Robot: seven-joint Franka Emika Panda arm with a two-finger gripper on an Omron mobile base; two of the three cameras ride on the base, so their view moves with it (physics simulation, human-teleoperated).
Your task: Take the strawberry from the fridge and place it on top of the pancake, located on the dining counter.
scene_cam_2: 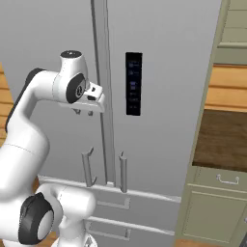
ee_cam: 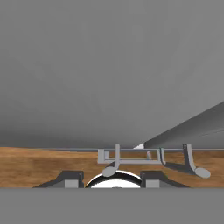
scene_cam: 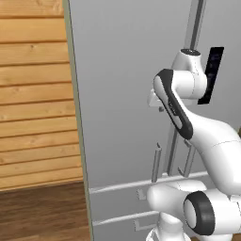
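Note:
The tall light-grey fridge (scene_cam: 122, 70) (scene_cam_2: 164, 72) stands right in front of me with both doors shut. Its vertical bar handles (scene_cam_2: 87, 169) (scene_cam_2: 123, 171) end just above the two lower drawers. My gripper (scene_cam_2: 84, 113) (scene_cam: 159, 107) hangs fingers-down against the left door, just left of the centre seam and above the left handle. Its fingers stand apart, open, with nothing between them. In the hand view the gripper (ee_cam: 111, 177) looks down the door face (ee_cam: 109, 65) to the handle ends (ee_cam: 117, 157). The strawberry, the pancake and the dining counter are out of view.
A dark control panel (scene_cam_2: 133, 83) sits on the right door. A wooden plank wall (scene_cam: 33, 94) and wood floor (scene_cam: 42, 212) lie left of the fridge. On its right stands a pale cabinet (scene_cam_2: 217, 193) with a drawer pull and a dark wooden top (scene_cam_2: 224, 140).

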